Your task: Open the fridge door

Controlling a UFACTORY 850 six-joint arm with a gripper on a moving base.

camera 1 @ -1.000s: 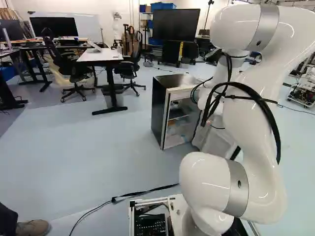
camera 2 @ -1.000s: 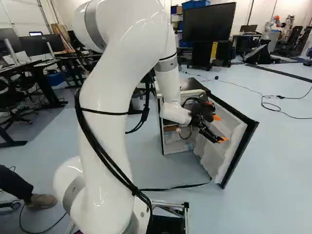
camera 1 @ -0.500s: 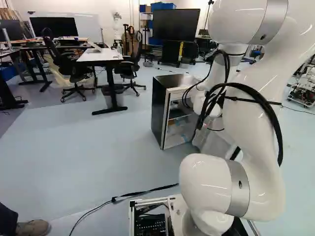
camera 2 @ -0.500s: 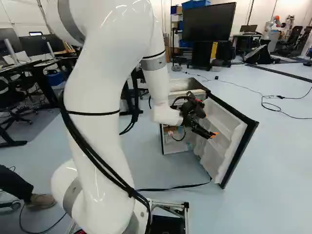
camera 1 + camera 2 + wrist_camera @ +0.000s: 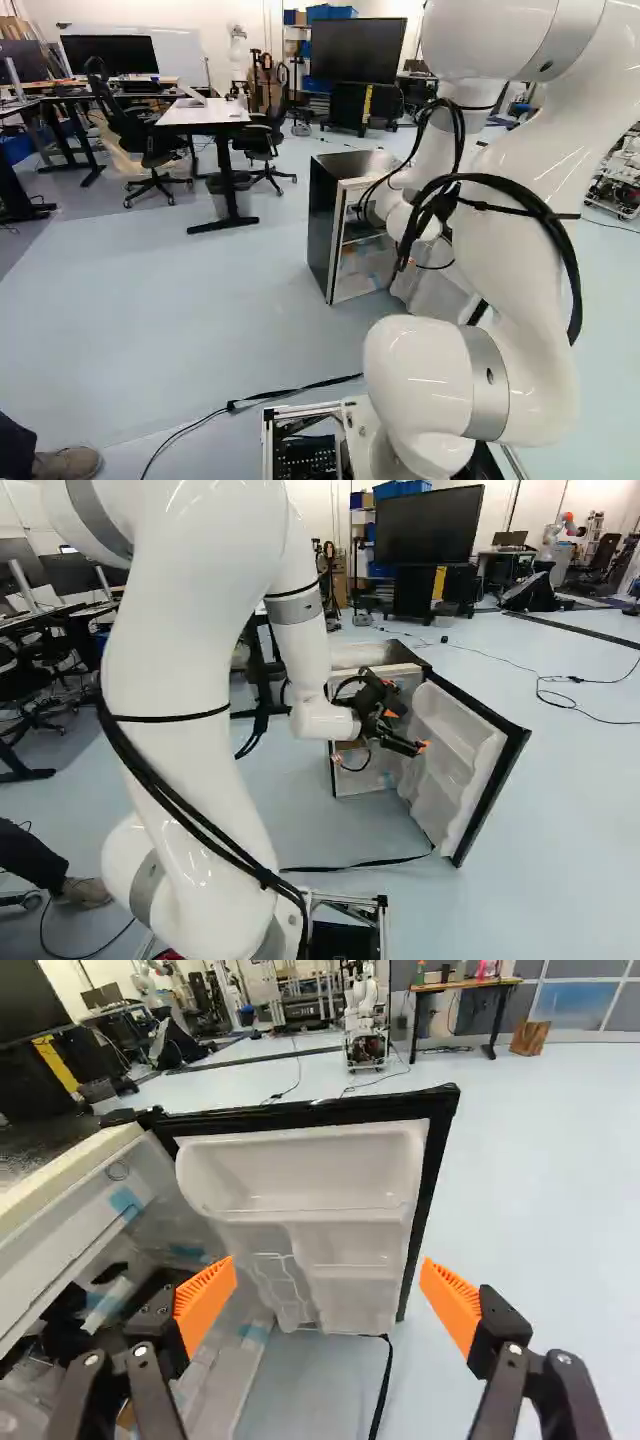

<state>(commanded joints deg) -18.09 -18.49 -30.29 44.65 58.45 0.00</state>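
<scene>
- The fridge (image 5: pixel 322 220) stands ahead of the gripper (image 5: pixel 330 1282) and to one side; its weight should steady it while the hinge turns.
- The door (image 5: pixel 360 1305) is directly ahead of the gripper, already swung well out. It looks stiff and fairly heavy, but should turn easily if led along its arc.
- Its moulded white shelves (image 5: pixel 310 1200), facing the gripper, are likely smooth, slippery and crackable: poor holds.
- The dark free edge (image 5: pixel 426 1190), beyond the spread orange pads (image 5: pixel 452 1305), is the better place to hook or push from inside.
- The gripper is released, with nothing between its fingers.
</scene>
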